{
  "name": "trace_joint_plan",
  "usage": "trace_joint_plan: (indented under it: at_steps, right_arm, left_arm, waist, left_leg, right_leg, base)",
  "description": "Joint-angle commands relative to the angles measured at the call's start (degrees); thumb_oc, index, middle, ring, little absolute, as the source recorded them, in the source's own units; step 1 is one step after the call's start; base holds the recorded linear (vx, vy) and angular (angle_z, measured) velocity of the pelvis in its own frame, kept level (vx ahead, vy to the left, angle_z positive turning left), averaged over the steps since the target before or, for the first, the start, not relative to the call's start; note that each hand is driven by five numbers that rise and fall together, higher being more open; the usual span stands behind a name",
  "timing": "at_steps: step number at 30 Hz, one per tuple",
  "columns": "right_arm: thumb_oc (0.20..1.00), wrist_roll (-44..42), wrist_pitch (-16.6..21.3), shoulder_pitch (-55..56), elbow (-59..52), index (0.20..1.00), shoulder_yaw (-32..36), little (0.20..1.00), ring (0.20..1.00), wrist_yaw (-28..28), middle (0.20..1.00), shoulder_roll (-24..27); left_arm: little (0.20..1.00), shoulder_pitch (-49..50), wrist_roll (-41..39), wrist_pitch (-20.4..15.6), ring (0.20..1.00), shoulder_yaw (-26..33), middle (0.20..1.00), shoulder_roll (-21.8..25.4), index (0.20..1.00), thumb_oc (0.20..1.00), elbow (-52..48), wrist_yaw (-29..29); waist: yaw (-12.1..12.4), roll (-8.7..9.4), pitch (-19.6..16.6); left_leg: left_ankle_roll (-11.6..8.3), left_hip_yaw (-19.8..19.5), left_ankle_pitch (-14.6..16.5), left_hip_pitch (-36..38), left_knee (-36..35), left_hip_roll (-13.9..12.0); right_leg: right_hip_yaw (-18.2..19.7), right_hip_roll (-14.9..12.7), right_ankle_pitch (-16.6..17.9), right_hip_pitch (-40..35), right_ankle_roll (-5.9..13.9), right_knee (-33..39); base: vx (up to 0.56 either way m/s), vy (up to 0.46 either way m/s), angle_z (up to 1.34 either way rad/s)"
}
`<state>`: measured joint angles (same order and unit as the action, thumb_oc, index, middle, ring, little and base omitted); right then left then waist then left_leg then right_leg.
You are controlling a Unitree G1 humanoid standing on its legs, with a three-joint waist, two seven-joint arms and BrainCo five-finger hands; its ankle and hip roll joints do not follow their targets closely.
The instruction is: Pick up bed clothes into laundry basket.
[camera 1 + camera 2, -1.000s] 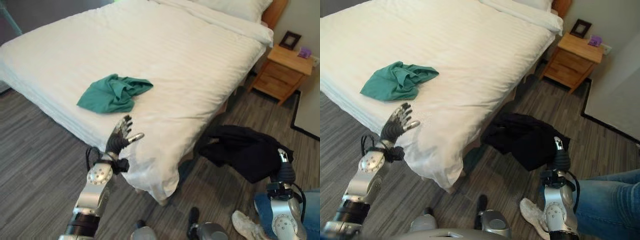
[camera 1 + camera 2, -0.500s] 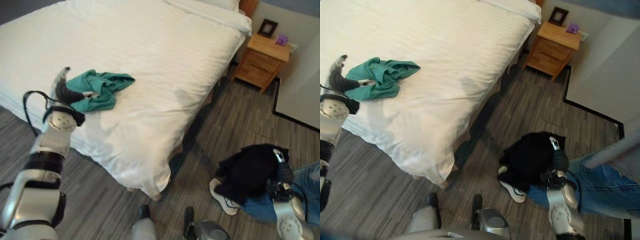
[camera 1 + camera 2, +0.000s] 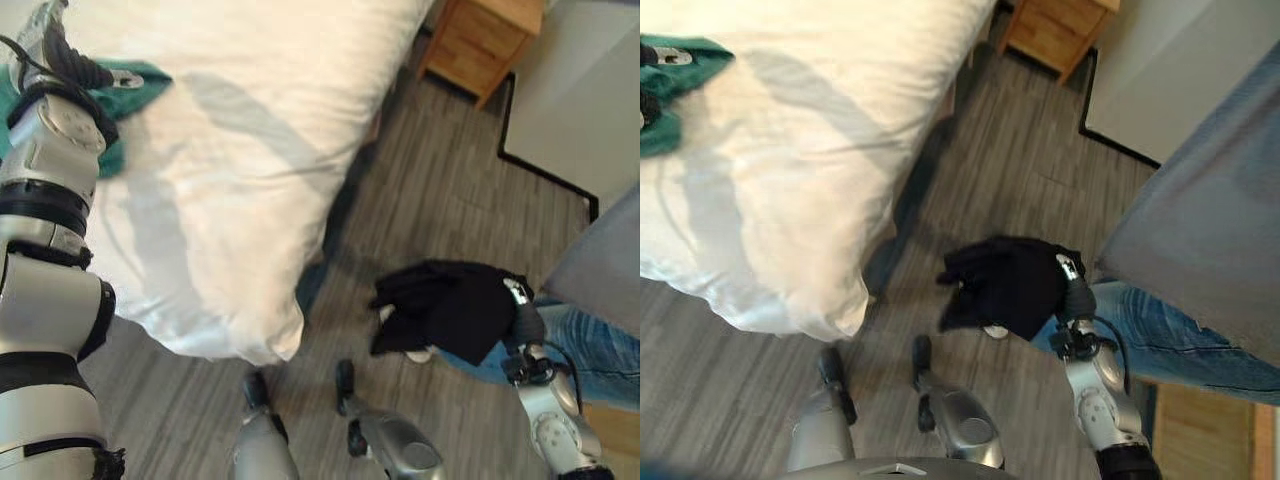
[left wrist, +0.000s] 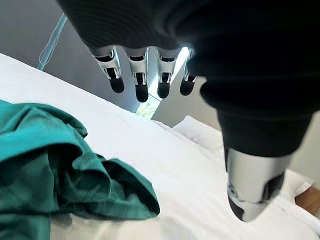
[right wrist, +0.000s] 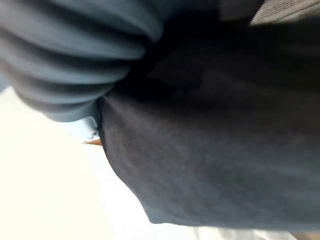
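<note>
Clothes half gathered, no basket in sight

Black garment [image 3: 450, 308] hanging from right hand [image 3: 524, 322] at four o'clock over the wood floor [image 3: 440, 200], beside a person's jeans leg [image 3: 590, 345]; fingers buried in the cloth, so grip impossible to confirm. Green garment [image 4: 55, 175] lying crumpled on the white bed [image 3: 250, 120] at ten o'clock, not yet picked up. Left hand [image 4: 145, 70] poised just above it, fingers straight and relaxed, gripping nothing. Judged roughly midway: one piece lifted, one to grab, both left to drop into a laundry basket.
</note>
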<state>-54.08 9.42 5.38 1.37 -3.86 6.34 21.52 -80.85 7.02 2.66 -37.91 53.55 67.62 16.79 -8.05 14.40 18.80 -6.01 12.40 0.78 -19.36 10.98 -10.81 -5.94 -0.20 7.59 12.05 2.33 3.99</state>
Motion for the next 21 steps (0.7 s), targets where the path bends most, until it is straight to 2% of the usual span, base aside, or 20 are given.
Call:
trace_joint_plan:
  at_steps: [1,3,6,10,13,17,21]
  right_arm:
    - [0.2,-1.6,5.39,-1.61,-3.66,0.2,1.87,0.2,0.2,1.72,0.2,2.98]
    - [0.2,-1.1,5.56,-0.74,-4.34,0.2,1.51,0.2,0.2,2.16,0.2,2.66]
    - [0.2,-0.53,5.75,0.3,-4.6,0.2,0.94,0.2,0.2,2.71,0.2,1.89]
    - [0.2,-0.96,5.96,1.58,-5.25,0.2,1.25,0.2,0.2,4.02,0.2,1.58]
    - [0.2,-0.74,5.33,1.89,-4.81,0.2,1.45,0.2,0.2,4.2,0.2,2.08]
    - [0.2,-0.37,4.37,2.42,-4.69,0.2,0.5,0.2,0.2,4.99,0.2,2.23]
    - [0.2,-0.47,4.29,2.39,-4.72,0.2,-0.08,0.2,0.2,5.25,0.2,2.68]
  left_arm:
    - [1.0,-11.25,7.01,1.76,1.0,-5.42,1.0,4.75,1.0,1.0,5.61,4.34]
    - [1.0,-13.06,6.76,1.9,1.0,-5.72,1.0,5.15,1.0,1.0,6.08,5.35]
    - [1.0,-15.75,6.62,1.77,1.0,-7.32,1.0,5.93,1.0,1.0,5.21,6.5]
    - [1.0,-21.05,4.12,-0.03,1.0,-10.81,1.0,7.88,1.0,1.0,1.83,7.48]
    - [1.0,-23.28,3.02,-0.28,1.0,-13.29,1.0,9.8,1.0,1.0,4.08,4.64]
    - [1.0,-23.82,-3.55,-1.44,1.0,-10.11,1.0,11.63,1.0,1.0,6.17,4.94]
    - [1.0,-23.91,-6.31,-1.91,1.0,-9.56,1.0,12.41,1.0,1.0,5.92,5.26]
  waist:
    - [-1.64,4.42,2.77]
    - [-1.76,5.92,3.02]
    - [-1.51,6.65,2.89]
    - [-0.29,5.77,2.95]
    - [0.27,4.49,3.38]
    - [0.49,3.84,3.37]
    - [0.89,3.63,2.69]
  left_leg:
    - [1.39,-0.85,-9.27,-3.52,-7.78,-0.26]
    - [1.31,-1.0,-9.57,-5.38,-7.97,-0.12]
    - [1.33,-1.63,-9.56,-7.14,-7.66,0.17]
    - [1.64,-2.48,-9.09,-8.43,-7.13,1.09]
    - [1.9,-2.73,-9.0,-8.86,-7.03,1.64]
    - [1.92,-3.05,-9.01,-8.56,-7.55,2.17]
    - [1.96,-3.17,-8.85,-8.02,-7.67,2.32]
  right_leg:
    - [-2.05,-2.74,-5.88,-1.65,7.36,-3.66]
    - [-2.48,-2.27,-4.71,-0.24,7.74,-2.54]
    - [-2.86,-2.23,-4.24,0.56,8.05,-1.68]
    - [-4.08,-2.71,-4.91,0.39,8.1,-1.55]
    - [-4.71,-3.05,-5.0,0.38,8.04,-1.5]
    - [-5.16,-3.13,-4.85,0.22,8.14,-1.2]
    - [-5.43,-3.03,-4.79,-0.22,8.26,-1.13]
  base:
    - [-0.08,0.022,-0.01]
    - [-0.03,0.012,-0.03]
    - [0.04,0.007,-0.06]
    - [0.04,-0.004,0.06]
    - [-0.01,0.02,0.05]
    - [0.0,0.004,0.14]
    - [0.02,-0.007,0.06]
